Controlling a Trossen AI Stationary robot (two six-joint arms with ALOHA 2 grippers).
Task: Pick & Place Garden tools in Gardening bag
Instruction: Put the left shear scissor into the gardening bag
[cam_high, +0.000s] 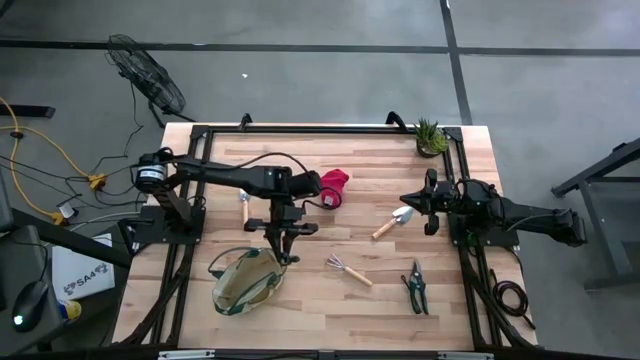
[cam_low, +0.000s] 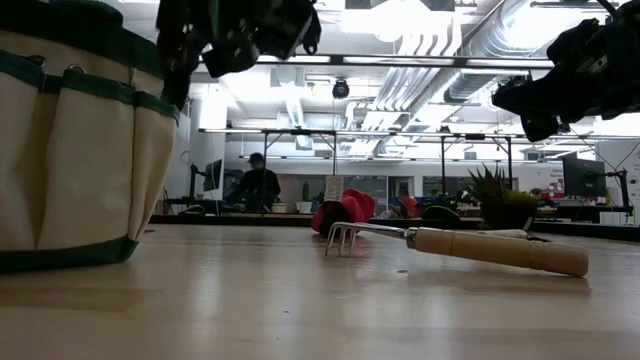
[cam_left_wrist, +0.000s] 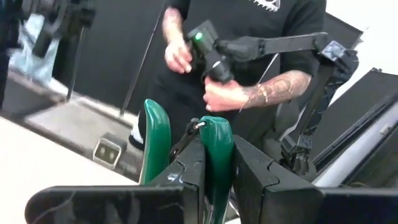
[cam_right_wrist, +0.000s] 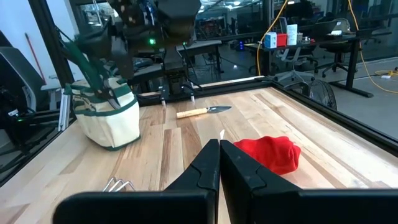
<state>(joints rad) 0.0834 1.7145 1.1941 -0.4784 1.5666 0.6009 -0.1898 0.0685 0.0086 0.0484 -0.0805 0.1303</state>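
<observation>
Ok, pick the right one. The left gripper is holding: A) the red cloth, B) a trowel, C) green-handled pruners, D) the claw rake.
C. The left wrist view shows the left gripper shut on the green-handled pruners, while the claw rake, red cloth and a trowel lie on the table.

floor: grey concrete (cam_high: 330, 60), dark seams;
ceiling: bright strip lights (cam_low: 400, 62), silver ducts (cam_low: 490, 40);
furniture: desks (cam_right_wrist: 298, 46), office chairs;
fan: black (cam_high: 147, 75)
</observation>
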